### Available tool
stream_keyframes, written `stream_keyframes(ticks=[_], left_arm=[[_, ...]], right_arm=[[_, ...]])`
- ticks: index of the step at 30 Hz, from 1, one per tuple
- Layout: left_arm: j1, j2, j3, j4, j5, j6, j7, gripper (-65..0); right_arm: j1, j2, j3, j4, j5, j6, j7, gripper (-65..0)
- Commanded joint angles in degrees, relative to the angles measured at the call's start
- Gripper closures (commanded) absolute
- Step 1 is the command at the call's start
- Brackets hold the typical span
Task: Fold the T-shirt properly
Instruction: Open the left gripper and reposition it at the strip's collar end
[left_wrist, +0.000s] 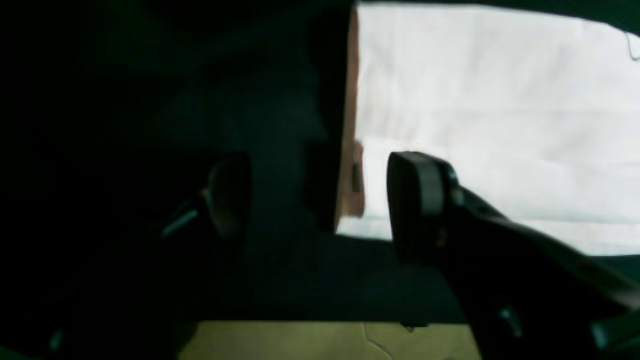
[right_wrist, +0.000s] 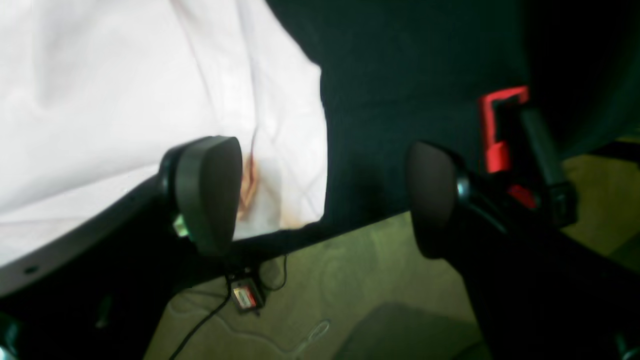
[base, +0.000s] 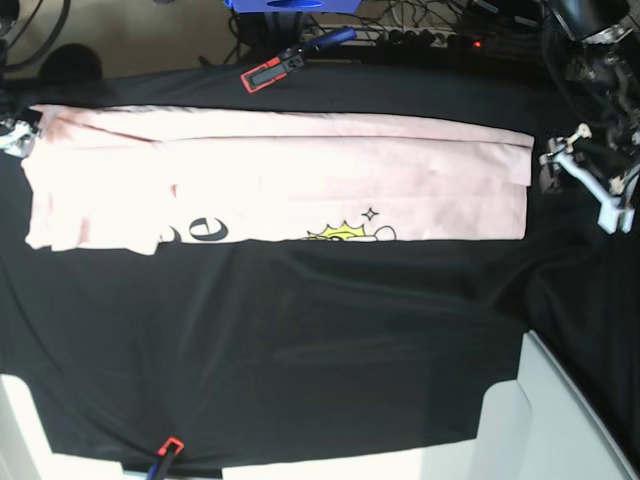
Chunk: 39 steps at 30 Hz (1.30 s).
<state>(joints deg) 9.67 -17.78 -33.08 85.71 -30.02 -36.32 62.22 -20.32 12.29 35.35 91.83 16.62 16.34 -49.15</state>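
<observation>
A large pale pink cotton T-shirt shows black serif lettering and a small yellow graphic along its lower edge. It lies on a black table cloth. The dark grey left gripper has pink fabric to its right. The black right gripper has pink cloth to its left and a red-and-black plastic clamp to its right.

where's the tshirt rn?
In the base view, the T-shirt lies as a long folded band across the far half of the black cloth, near the red clamp.
</observation>
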Motion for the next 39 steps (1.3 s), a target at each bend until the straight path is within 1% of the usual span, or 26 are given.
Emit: stream_keyframes(ticks=[1,4,7,12,18,19,21,25,29,32,39], left_arm=[[-0.75,-2.31,-0.46,-1.45,-3.87,-0.56,-1.16,-44.8],[-1.98,-4.86,-0.63,-9.98,-11.25,-0.65,-1.25,-48.5],[-4.7,-5.82,-0.46,-17.71,-14.59,-0.65,-1.25,-48.9],[-7.52,-5.3,-0.11,-21.58,-14.68,-0.65,-1.25,-48.9],[-8.4,-3.89,6.4,-21.67,-14.68,-0.39,-1.51,-48.4],[-8.4,-3.27,7.19,-21.67,-14.68,-0.39,-2.04,-48.2],[-7.78,-2.57,8.68,-21.67,-14.68,-0.3,-4.94,-48.2],[-6.55,-2.48,10.09,-23.43,-14.68,-0.3,-8.28,-48.2],[-6.29,-3.1,9.83,-23.78,-14.68,-0.3,-8.55,-48.2],[-6.29,-4.77,9.83,-23.69,-14.77,-0.3,-8.63,-48.2],[-6.73,-6.97,9.83,-23.69,-14.77,-0.3,-8.63,-48.2]], right_arm=[[0.32,1.11,-0.85,0.87,0.48,-0.12,1.37,-48.8],[0.23,1.38,-3.05,0.87,0.48,-0.12,1.45,-48.8],[0.23,1.2,-4.01,0.87,0.48,-0.12,1.45,-48.8],[0.23,1.11,-4.36,0.96,0.48,-0.03,1.54,-48.8],[0.14,1.11,-4.1,1.22,0.48,-0.03,1.54,-48.8],[0.14,1.11,-4.1,1.22,0.48,-0.03,1.54,-48.8],[0.14,1.11,-4.01,1.22,0.48,-0.03,1.54,-48.8],[-0.56,1.11,-4.1,1.31,0.48,-0.03,1.54,-48.8],[-0.56,1.11,-4.19,1.31,0.48,-0.03,1.54,-48.8],[-0.56,1.11,-4.19,1.31,0.48,-0.03,1.54,-48.8],[-0.56,1.11,-4.19,1.31,0.48,-0.03,1.54,-48.8]])
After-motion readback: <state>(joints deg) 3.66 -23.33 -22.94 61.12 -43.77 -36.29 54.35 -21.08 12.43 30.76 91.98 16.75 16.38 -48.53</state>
